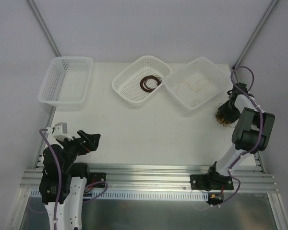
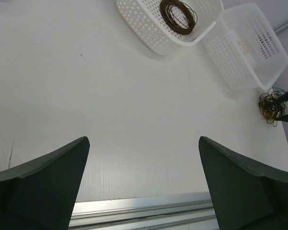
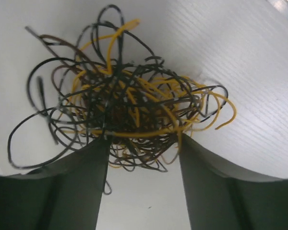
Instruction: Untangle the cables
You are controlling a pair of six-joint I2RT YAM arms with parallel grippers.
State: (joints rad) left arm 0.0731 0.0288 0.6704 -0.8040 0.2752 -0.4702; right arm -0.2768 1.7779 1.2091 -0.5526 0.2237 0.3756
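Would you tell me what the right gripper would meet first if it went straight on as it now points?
The tangle of cables, dead ahead of the right gripper: its loops fill the gap between the open jaws. Depth is unclear, but the nearest strands seem already at the tips.

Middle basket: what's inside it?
One dark brown cable coil lies on the middle basket floor. Nothing else shows; the floor under the coil is covered.

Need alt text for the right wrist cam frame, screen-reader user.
A dense tangle of black, brown and yellow-orange cables lies on a white table, bunched at the tips of the right hand. Its two dark fingers frame the bottom, apart; whether they grip the tangle is unclear.
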